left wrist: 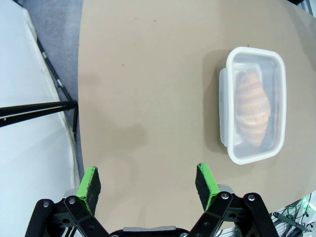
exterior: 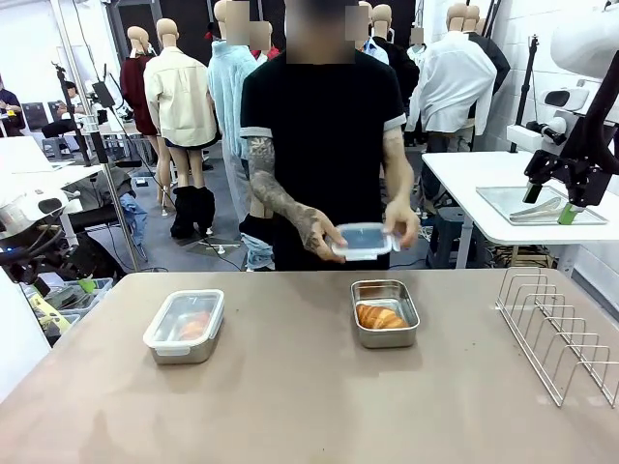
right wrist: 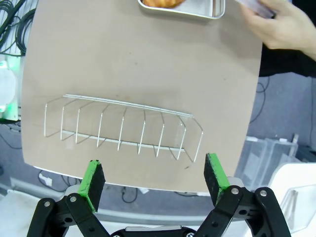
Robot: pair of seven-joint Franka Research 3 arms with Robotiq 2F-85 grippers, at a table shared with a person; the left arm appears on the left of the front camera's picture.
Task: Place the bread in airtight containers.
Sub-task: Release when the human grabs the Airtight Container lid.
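Spanning the scene, the brown worktop (exterior: 290, 387) carries a wire rack (exterior: 561, 333) at its right edge. Left of centre sits a lidded tin (exterior: 185, 326) with a croissant (left wrist: 252, 107) inside; right of centre an open tin (exterior: 385, 313) holds another croissant (exterior: 381, 317). Beyond the far edge, a person grips a clear lid (exterior: 364, 241) with both hands, apparently above that tin. The left hand (left wrist: 148, 182) and right hand (right wrist: 154, 178) hover with fingers apart, empty.
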